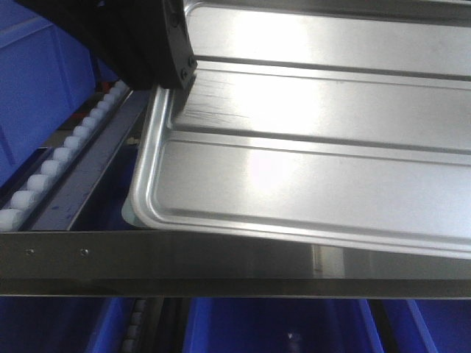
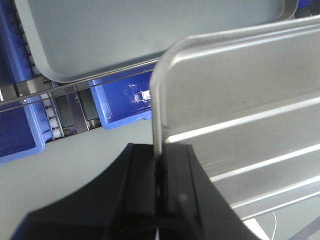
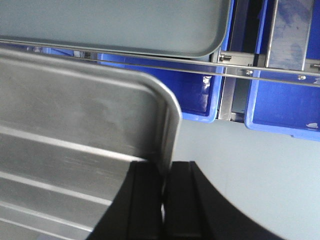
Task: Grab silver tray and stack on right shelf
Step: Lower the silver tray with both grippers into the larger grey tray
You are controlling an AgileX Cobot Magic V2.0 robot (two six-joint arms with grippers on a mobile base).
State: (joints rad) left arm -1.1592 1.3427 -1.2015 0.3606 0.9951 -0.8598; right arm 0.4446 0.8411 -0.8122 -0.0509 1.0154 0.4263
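Observation:
The silver tray (image 1: pixel 316 162), shiny with two long ribs, fills the front view above the right shelf, whose white roller rail (image 1: pixel 59 158) runs up the left. The tray's near rim hangs just over the shelf's steel front crossbar (image 1: pixel 235 265). My left gripper (image 1: pixel 173 73) is shut on the tray's left rim. In the left wrist view the same gripper (image 2: pixel 159 160) pinches the upright rim of the tray (image 2: pixel 240 100). My right gripper (image 3: pixel 165 172) is shut on the opposite rim of the tray (image 3: pixel 75 115). It is out of the front view.
A larger dull grey tray (image 2: pixel 140 35) sits beyond the silver one, also in the right wrist view (image 3: pixel 110 25). Blue bins (image 2: pixel 122 107) (image 3: pixel 285 100) stand below and behind the rack, with another under the crossbar (image 1: pixel 280 323).

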